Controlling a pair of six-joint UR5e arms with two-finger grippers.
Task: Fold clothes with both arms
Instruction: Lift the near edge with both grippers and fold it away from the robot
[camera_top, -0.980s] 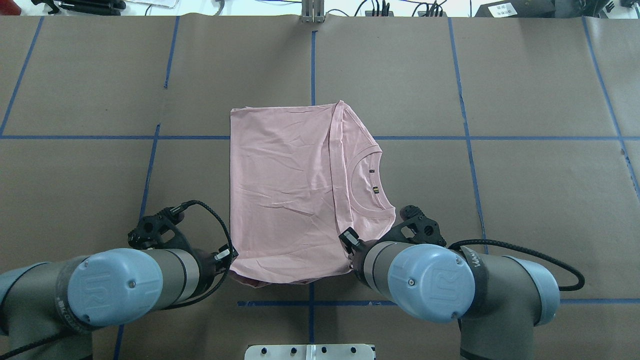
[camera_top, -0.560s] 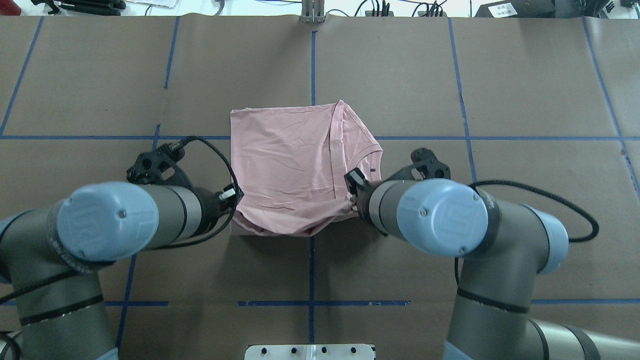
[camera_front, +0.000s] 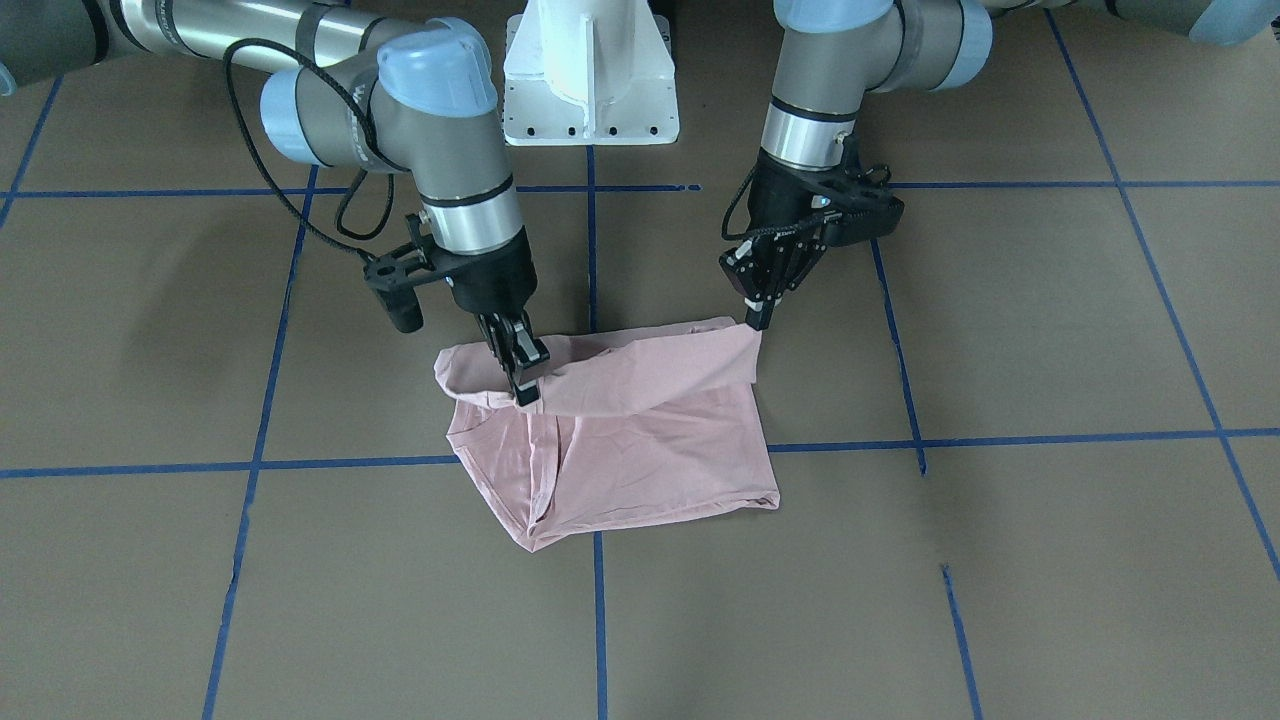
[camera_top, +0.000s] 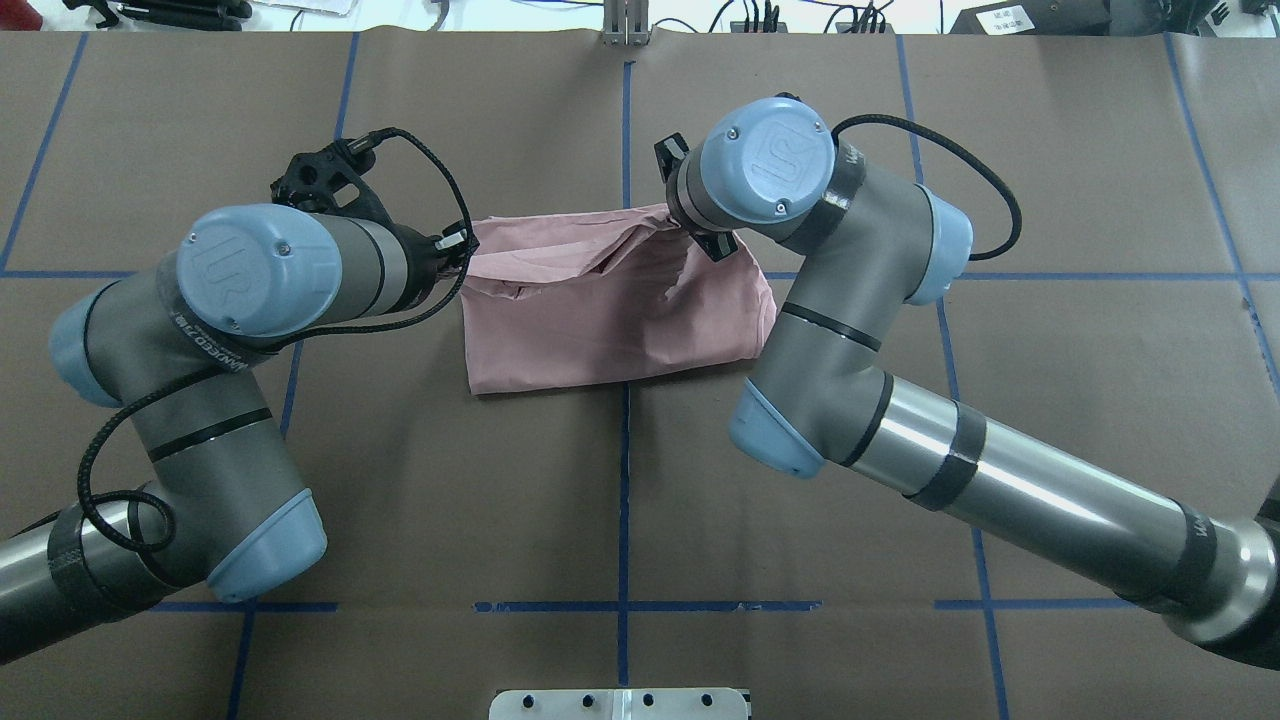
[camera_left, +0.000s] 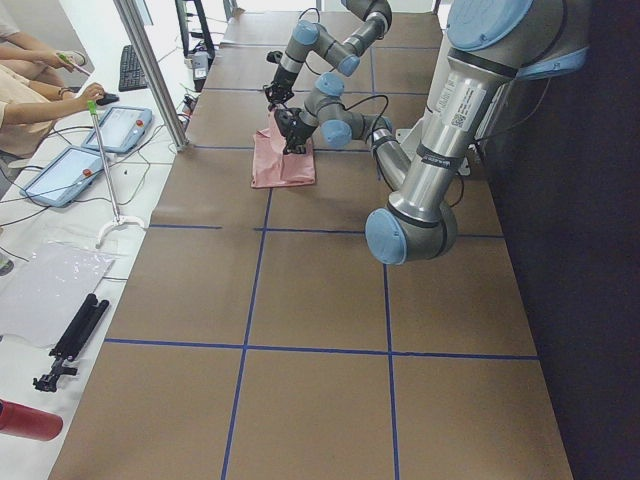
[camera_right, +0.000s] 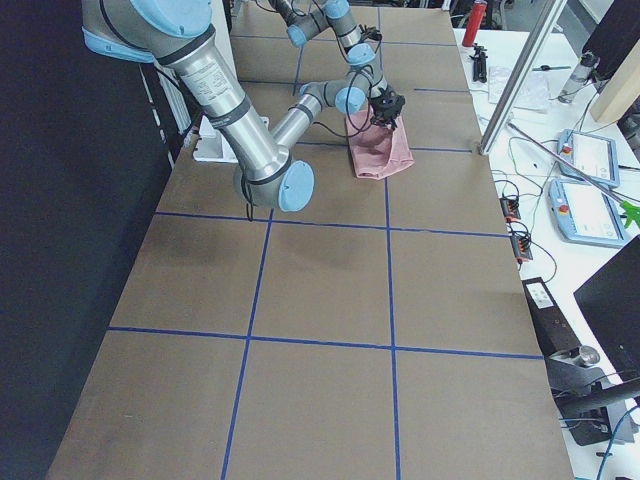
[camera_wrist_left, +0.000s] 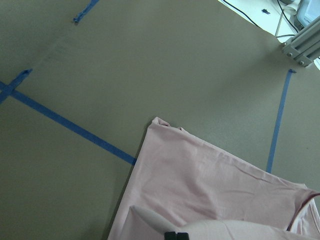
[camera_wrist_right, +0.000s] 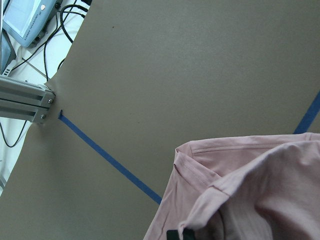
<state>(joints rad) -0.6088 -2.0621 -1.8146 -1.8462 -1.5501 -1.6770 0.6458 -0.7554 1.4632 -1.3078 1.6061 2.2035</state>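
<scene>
Both pincers, the left pincer (camera_front: 757, 312) and the right pincer (camera_front: 522, 378), are closed on a lifted edge of the pink T-shirt (camera_front: 650, 460), which lies in the middle of the surface (camera_front: 1000, 580), so I judge they should move it forward at equal height and lay it evenly on the far hem.

**Free room and obstacles.** Bare table (camera_top: 1050, 150) lies open to both sides of the shirt (camera_top: 600, 330) and beyond it, up to the metal post (camera_top: 625, 22) at the far edge. The left arm (camera_top: 260, 270) and right arm (camera_top: 850, 250) flank the shirt closely. Between them a bare lane runs from the shirt's near fold to the white base (camera_front: 590, 70). The raised cloth edge, pinched by the left gripper (camera_front: 757, 318) and right gripper (camera_front: 522, 385), spans the gap between them.
</scene>
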